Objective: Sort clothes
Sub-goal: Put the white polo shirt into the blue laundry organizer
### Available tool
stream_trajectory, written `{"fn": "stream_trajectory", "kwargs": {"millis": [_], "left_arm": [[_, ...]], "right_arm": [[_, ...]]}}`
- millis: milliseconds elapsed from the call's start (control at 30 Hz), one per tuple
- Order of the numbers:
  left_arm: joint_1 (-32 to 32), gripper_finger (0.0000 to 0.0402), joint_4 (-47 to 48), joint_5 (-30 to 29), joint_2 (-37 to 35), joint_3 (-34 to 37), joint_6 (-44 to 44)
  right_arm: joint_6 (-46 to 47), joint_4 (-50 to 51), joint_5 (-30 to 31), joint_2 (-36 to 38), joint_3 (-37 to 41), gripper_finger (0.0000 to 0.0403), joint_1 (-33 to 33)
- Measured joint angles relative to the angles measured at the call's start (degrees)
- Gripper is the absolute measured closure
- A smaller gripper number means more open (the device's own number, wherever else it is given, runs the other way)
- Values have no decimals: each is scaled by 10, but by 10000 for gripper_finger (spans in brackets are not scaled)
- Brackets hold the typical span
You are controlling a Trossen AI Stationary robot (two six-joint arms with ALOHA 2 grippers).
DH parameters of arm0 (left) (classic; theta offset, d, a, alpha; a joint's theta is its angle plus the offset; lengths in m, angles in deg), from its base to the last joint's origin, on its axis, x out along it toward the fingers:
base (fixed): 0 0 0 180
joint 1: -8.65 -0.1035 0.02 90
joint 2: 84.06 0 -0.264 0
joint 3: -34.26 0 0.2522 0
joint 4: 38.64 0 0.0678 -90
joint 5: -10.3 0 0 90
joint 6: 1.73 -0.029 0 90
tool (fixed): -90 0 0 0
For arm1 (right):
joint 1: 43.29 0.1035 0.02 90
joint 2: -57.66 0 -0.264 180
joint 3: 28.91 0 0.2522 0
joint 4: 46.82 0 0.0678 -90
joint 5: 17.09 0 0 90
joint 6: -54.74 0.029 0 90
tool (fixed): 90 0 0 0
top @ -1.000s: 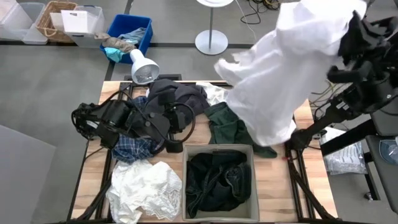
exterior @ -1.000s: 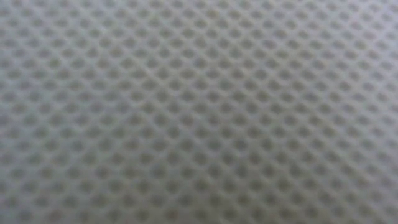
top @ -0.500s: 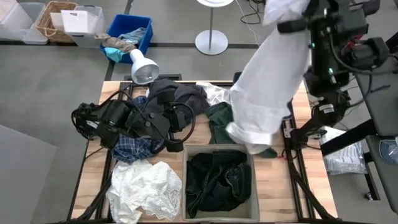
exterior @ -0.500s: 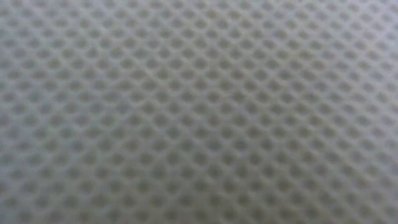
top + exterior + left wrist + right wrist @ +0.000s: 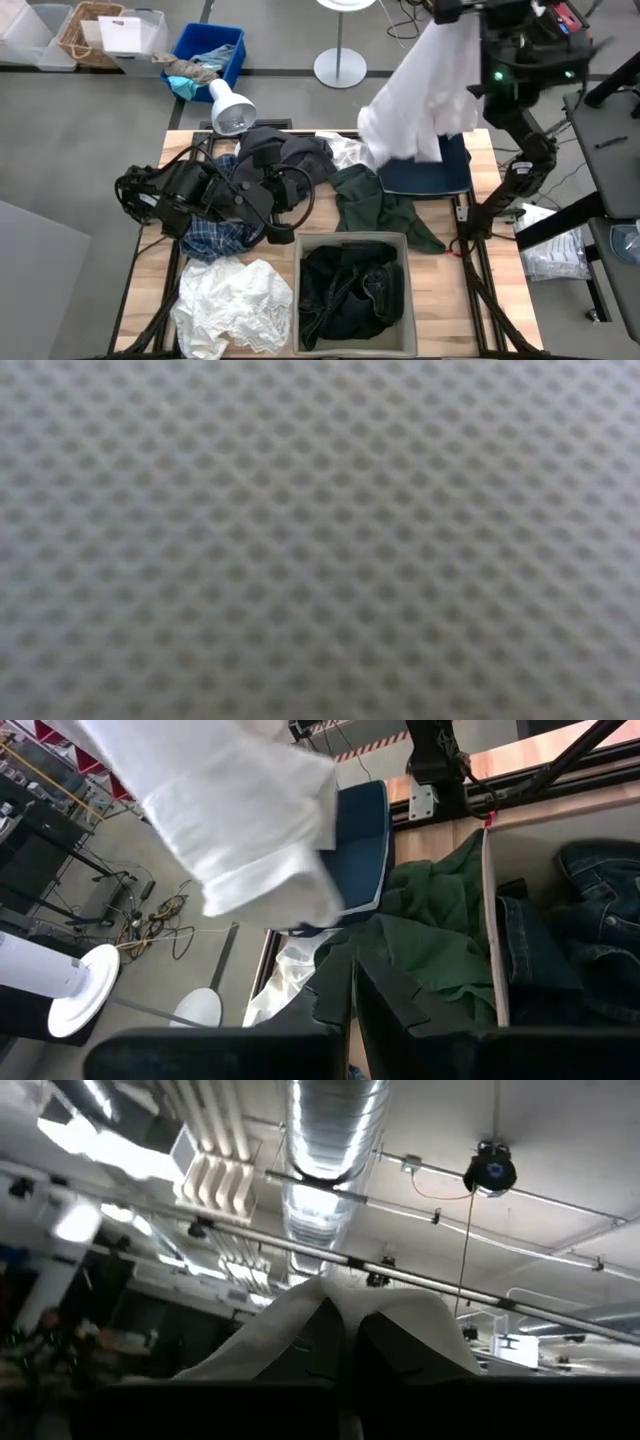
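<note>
My right gripper [image 5: 458,14] is raised high beyond the table's far right corner, shut on a white garment [image 5: 420,90] that hangs below it. My left gripper [image 5: 352,982] is shut and holds nothing; it is raised over the table's middle [image 5: 284,234], beside the blue-and-white plaid shirt [image 5: 213,240]. A dark green garment [image 5: 378,207] lies spread on the table beside a grey bin [image 5: 352,240] that holds a black garment [image 5: 350,292]. A charcoal grey garment [image 5: 285,155] lies at the far middle. A crumpled white pile [image 5: 235,305] lies at the near left. My right gripper pinches a fold of the white garment [image 5: 322,1288] between its two fingers [image 5: 385,1342]. The fingers point upward, toward the ceiling. The cloth falls away on both sides of the fingers. The garment hangs slack and clear of the table, with its lower end [image 5: 398,150] over the far right.
A flat navy blue thing [image 5: 427,176] lies at the table's far right, under the hanging garment. Another white cloth [image 5: 345,150] lies at the far middle. A lamp [image 5: 230,108] stands at the far edge. Grey mesh [image 5: 320,540] fills the low view.
My right gripper has swung toward the table's far edge with the white garment and has turned. The garment was spread wide over the table's right side. It now hangs gathered and farther back, and the navy blue thing shows.
</note>
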Motion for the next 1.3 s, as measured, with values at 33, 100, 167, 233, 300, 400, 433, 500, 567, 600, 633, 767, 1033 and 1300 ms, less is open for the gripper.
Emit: {"fn": "stream_trajectory", "kwargs": {"millis": [33,100,167,233,300,400,433,500,567,600,633,767,1033,1300], "left_arm": [[0,402,1,0,0,0,0],[0,402,1,0,0,0,-1],[0,402,2,0,0,0,-1],[0,402,4,0,0,0,-1],[0,402,9,0,0,0,-1],[0,402,18,0,0,0,0],[0,402,20,0,0,0,1],[0,402,27,-2,0,0,8],[0,402,36,-6,0,0,18],[0,402,39,-7,0,0,23],[0,402,46,-8,0,0,28],[0,402,56,-9,0,0,33],[0,402,54,-13,0,-3,27],[0,402,55,-14,0,-3,27]], "right_arm": [[0,20,1,-1,0,394,-8],[0,56,10,-5,0,394,-21],[2,88,25,-10,0,394,-30],[16,119,35,-14,1,394,-34],[41,148,33,-20,1,394,-34],[58,151,30,-27,2,394,-32],[67,150,33,-27,2,394,-31],[92,150,48,-23,2,394,-31],[103,150,65,-14,2,394,-31],[103,150,73,-7,2,394,-31],[99,150,81,-1,2,394,-32],[77,178,147,29,2,394,-32],[175,415,215,81,3,394,-52],[301,496,189,86,3,394,-121]]}}
